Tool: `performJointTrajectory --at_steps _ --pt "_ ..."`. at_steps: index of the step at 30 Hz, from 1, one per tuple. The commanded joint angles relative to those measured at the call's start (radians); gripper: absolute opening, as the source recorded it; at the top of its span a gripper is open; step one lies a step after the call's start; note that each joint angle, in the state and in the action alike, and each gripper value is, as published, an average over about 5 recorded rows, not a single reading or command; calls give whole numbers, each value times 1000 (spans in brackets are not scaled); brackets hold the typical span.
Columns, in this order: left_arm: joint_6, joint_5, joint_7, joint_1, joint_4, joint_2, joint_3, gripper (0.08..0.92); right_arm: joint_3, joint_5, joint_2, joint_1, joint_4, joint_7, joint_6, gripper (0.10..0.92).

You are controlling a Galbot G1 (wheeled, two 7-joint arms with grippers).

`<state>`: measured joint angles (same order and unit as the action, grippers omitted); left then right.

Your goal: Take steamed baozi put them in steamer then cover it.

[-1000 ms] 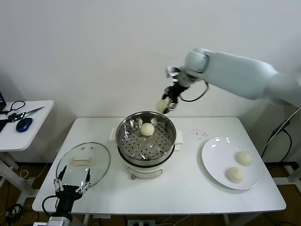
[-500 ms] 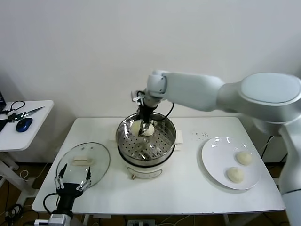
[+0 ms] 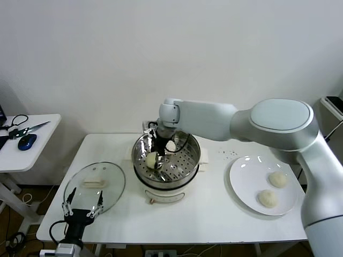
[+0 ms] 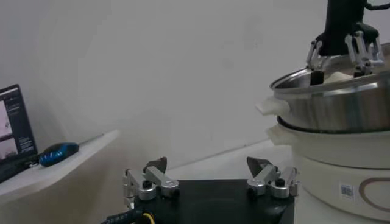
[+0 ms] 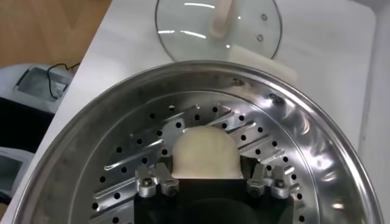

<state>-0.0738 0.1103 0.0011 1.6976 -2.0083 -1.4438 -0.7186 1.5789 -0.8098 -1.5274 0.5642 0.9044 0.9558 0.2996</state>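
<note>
The steel steamer (image 3: 188,167) stands mid-table on its white base. My right gripper (image 3: 155,155) reaches down inside it and is letting go of a cream-white baozi (image 3: 152,159), set down at the basket's left side. In the right wrist view this baozi (image 5: 205,152) sits between the fingers (image 5: 159,180) on the perforated floor (image 5: 131,167). A second baozi (image 3: 171,145) lies at the basket's back. Two more baozi (image 3: 278,179) (image 3: 267,198) lie on the white plate (image 3: 244,176). The glass cover (image 3: 110,184) lies flat at the front left. My left gripper (image 3: 83,206) is open and empty at its near edge.
A side table (image 3: 37,144) at the left holds scissors (image 3: 27,128) and a blue mouse (image 3: 27,141). The left wrist view shows the steamer (image 4: 341,106), my right gripper (image 4: 341,52) dipping into it, and the mouse (image 4: 58,152).
My right arm has carried the baozi from above the steamer's far rim down into the basket and to its left side. The left arm has not moved.
</note>
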Motion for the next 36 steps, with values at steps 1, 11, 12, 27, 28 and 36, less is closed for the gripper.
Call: performJointTrajectory --at_steps 1,11,12,27,28,36 --pt "2 2 0 -3 2 1 1 823 -4 13 -4 -8 -3 2 0 819" --pt "14 12 0 -6 -12 -2 2 823 -37 32 205 149 151 57 -33 823" --pt "14 13 0 -5 -13 -2 2 823 -30 30 240 175 179 65 -40 823" --pt "25 35 0 2 -20 -7 -2 823 -12 271 870 204 516 83 -67 823" --pt "25 35 -1 3 -20 -7 -4 823 -13 303 901 184 526 83 -69 823" --pt "25 42 -1 11 -21 -9 -10 823 -84 499 1041 -42 496 89 -97 823"
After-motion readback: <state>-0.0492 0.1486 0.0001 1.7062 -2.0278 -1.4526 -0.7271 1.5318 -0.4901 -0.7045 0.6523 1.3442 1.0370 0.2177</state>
